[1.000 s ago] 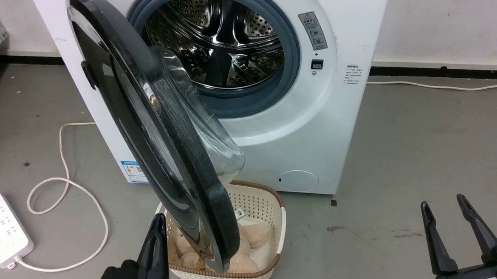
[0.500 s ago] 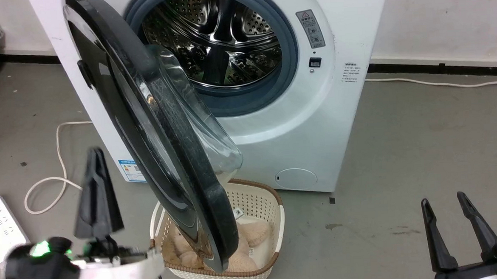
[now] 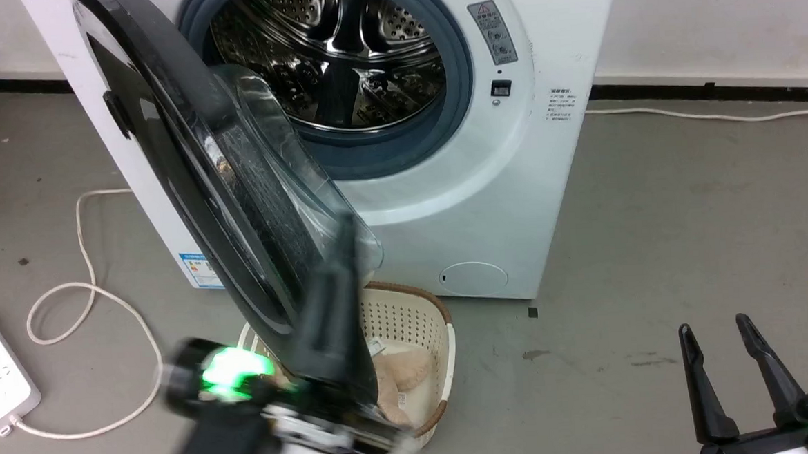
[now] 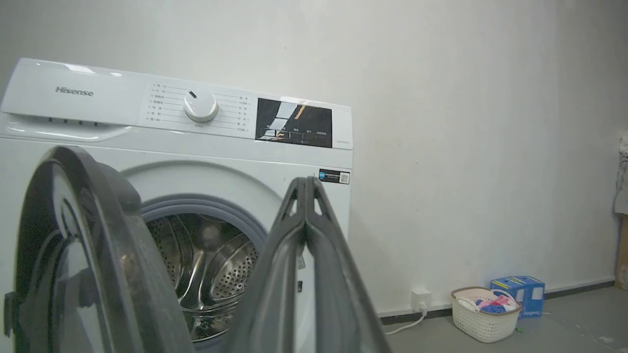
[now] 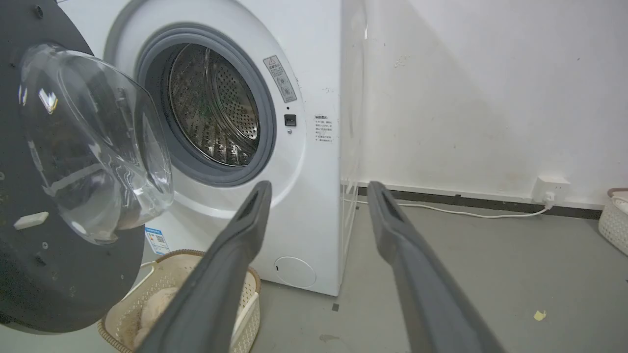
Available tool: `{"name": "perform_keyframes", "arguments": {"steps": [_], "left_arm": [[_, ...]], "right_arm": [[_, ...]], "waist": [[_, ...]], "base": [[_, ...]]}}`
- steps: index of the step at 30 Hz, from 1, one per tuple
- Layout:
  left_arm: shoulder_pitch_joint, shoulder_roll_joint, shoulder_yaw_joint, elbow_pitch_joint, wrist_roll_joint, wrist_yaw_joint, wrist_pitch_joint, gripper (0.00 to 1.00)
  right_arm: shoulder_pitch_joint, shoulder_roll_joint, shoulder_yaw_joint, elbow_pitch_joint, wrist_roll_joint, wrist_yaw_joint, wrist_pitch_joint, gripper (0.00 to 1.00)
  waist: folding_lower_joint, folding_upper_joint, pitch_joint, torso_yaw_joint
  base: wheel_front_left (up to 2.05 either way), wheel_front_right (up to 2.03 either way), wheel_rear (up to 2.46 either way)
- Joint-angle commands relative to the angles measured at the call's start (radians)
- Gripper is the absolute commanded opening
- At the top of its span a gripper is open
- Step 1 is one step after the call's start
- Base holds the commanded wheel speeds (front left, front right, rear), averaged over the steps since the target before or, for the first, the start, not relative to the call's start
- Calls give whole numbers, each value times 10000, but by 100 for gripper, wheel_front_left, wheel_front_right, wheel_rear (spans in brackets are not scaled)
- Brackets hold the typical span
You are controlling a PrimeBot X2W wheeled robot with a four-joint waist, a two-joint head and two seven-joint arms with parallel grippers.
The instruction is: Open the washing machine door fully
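The washing machine door (image 3: 165,149) stands partly open. It is hinged at the head view's left side of the washing machine (image 3: 486,202) and swung out so its black rim is nearly edge-on to the head camera. Its clear glass bowl bulges back toward the steel drum (image 3: 340,57) and the grey rubber ring (image 3: 458,79). The door's lower edge hangs over a cream basket (image 3: 409,317) on the floor (image 3: 653,228), just in front of the machine, with something pale and fluffy (image 3: 401,372) inside.

The left gripper (image 3: 343,244) is blurred in the head view, rising in front of the door's lower rim – whether it touches the rim I cannot tell. In the left wrist view its fingers are pressed together with nothing between them, and the door is off to their left.

The right gripper (image 3: 717,325) sits low at the right, well apart from the machine – fingers spread and empty
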State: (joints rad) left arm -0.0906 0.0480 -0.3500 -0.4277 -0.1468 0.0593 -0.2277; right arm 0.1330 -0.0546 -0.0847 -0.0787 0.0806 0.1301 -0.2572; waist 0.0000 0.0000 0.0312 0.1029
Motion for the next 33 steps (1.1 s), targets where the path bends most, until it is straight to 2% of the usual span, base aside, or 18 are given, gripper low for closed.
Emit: {"name": "perform_keyframes", "arguments": {"steps": [1, 7, 14, 18, 25, 33], "left_arm": [[115, 22, -247, 176, -63, 52, 77, 0], [530, 22, -1323, 2023, -532, 130, 815, 0], [301, 22, -1335, 3891, -1066, 493, 848, 0], [2, 22, -1147, 4892, -1282, 671, 527, 0], [204, 167, -810, 5194, -1474, 797, 172, 0], [784, 776, -445, 4844, -1580, 929, 186, 0]], "right_arm": [[-215, 43, 27, 11, 219, 6, -45, 100], [-312, 43, -15, -112, 378, 6, -45, 100], [-377, 43, 116, -87, 360, 6, -45, 100], [-402, 43, 195, -38, 372, 6, -45, 100], [-283, 43, 205, 77, 393, 6, -45, 100], [-23, 43, 259, 211, 499, 6, -45, 100]], "waist": [[0, 0, 42, 2], [0, 0, 217, 23], [0, 0, 412, 57], [0, 0, 487, 152], [0, 0, 240, 662], [0, 0, -251, 1925]], "base": [[0, 0, 0], [0, 0, 0], [0, 0, 0], [0, 0, 0], [0, 0, 0], [0, 0, 0]]}}
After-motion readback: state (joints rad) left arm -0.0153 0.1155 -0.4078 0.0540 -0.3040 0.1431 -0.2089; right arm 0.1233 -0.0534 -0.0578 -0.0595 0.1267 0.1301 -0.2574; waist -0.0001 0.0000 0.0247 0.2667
